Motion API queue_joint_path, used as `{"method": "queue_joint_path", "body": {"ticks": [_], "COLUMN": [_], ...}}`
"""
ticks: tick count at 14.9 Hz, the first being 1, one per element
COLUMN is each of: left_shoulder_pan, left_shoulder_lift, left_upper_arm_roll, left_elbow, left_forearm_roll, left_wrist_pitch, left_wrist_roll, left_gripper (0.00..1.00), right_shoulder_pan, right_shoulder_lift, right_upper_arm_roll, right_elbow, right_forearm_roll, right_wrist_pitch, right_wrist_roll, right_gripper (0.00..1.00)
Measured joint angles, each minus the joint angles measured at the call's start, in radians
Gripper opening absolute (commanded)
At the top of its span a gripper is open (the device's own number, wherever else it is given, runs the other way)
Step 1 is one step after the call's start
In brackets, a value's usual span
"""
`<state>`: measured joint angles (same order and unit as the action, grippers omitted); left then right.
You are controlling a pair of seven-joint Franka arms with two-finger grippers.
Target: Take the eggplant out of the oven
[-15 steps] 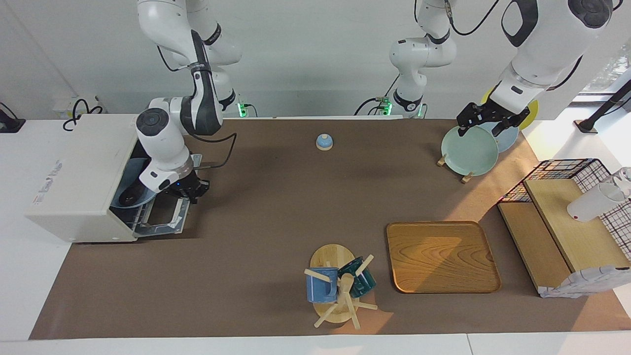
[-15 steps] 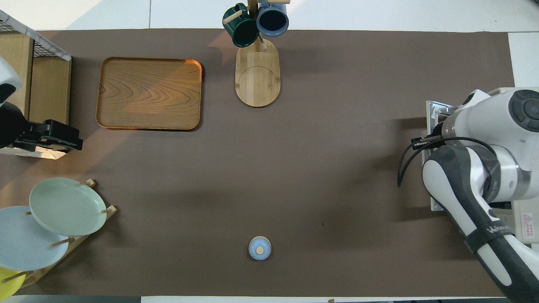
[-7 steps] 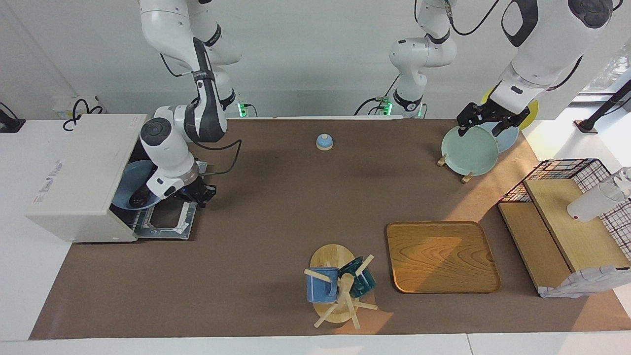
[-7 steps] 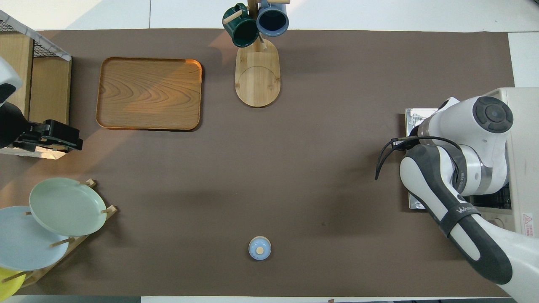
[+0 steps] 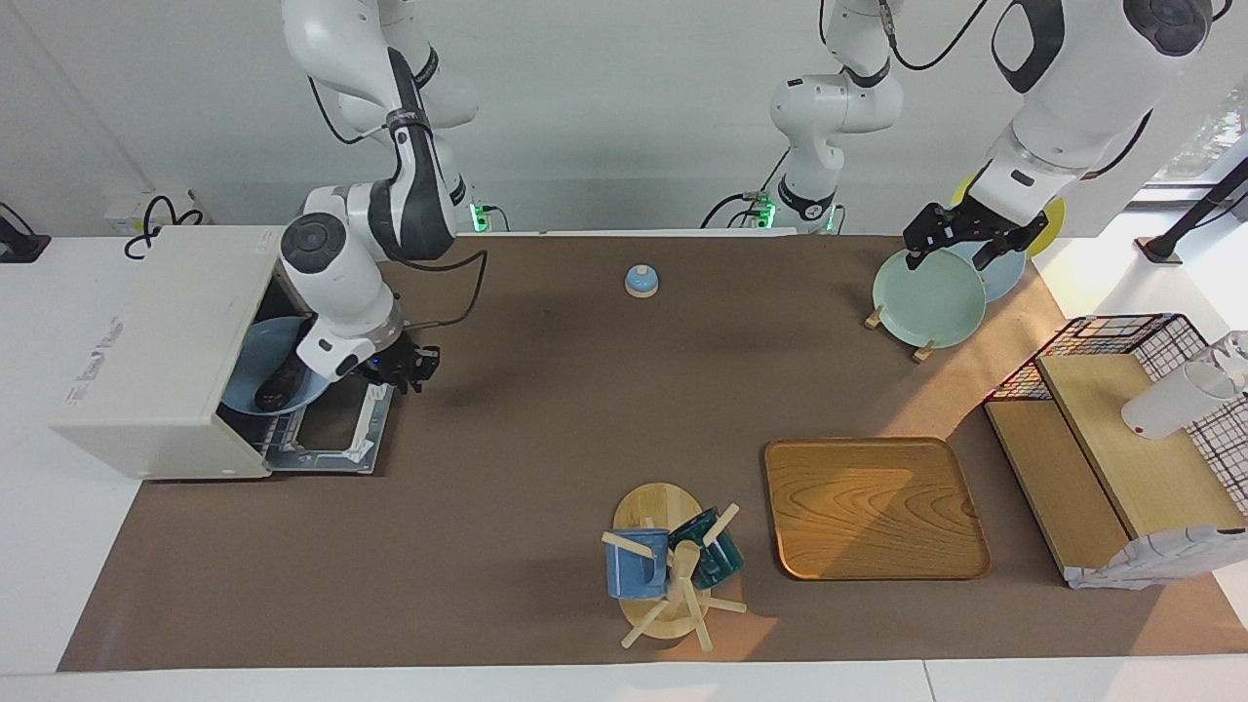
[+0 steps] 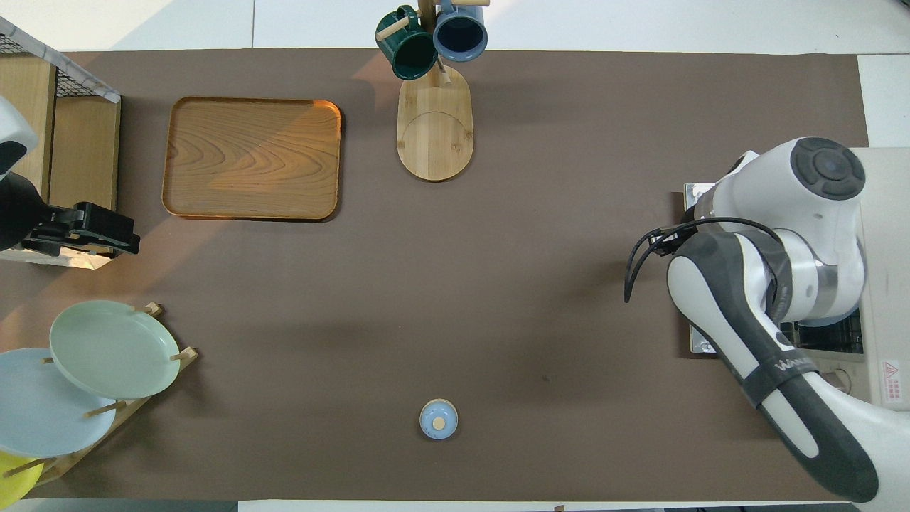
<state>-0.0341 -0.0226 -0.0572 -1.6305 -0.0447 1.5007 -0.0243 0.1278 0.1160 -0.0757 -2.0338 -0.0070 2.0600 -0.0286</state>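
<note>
- Two arms work your table; start at the right arm's end, where the oven (image 5: 166,341) stands with its door (image 5: 336,429) dropped flat onto the brown mat (image 5: 546,409).
- Inside the oven mouth you can see a blue plate (image 5: 263,375) carrying the eggplant (image 5: 278,388), a dark shape resting on it.
- Your right gripper (image 5: 408,369) hangs just over the door's edge nearest the robots, outside the oven; whether its fingers are parted or closed cannot be told.
- Judged from this, the door is open but the eggplant is not yet out: reaching in, grasping and lifting are all left.
- Move toward the left arm's end and you find the left gripper (image 5: 960,244) waiting high beside the green plate (image 5: 928,297) on the plate rack; its fingers look spread, holding nothing.
- From overhead, the right arm covers the oven mouth, so the eggplant is hidden there, and the oven is cut off at the edge.
</note>
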Motion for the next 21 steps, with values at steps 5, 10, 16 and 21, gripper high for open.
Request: {"method": "queue_joint_path", "body": {"ticks": [5,10,16,21], "left_shoulder_pan": [0.000,0.000,0.000,0.001], "left_shoulder_lift": [0.000,0.000,0.000,0.000], "left_upper_arm_roll": [-0.004,-0.004,-0.003,-0.001], "left_elbow": [0.000,0.000,0.000,0.000], "left_forearm_roll": [0.000,0.000,0.000,0.000], "left_wrist_pitch": [-0.003,-0.004,-0.005,-0.005], "left_wrist_roll": [0.000,0.000,0.000,0.000], "left_gripper": [1.00,1.00,1.00,1.00], "right_shoulder_pan": [-0.097,-0.116,-0.175,-0.133], "right_shoulder_lift": [-0.078,-0.080,-0.086,-0.119], "right_upper_arm_roll": [-0.003,-0.003,-0.004,0.018], "right_elbow": [-0.034,-0.087,-0.153,-0.180], "right_forearm_roll": [-0.062,-0.063,-0.066,-0.178], "right_wrist_pitch": [-0.106,-0.074,0.023,0.019], "right_wrist_roll": [-0.036,-0.057,-0.195,-0.204], "right_gripper": [0.73,0.62,0.11,0.00]}}
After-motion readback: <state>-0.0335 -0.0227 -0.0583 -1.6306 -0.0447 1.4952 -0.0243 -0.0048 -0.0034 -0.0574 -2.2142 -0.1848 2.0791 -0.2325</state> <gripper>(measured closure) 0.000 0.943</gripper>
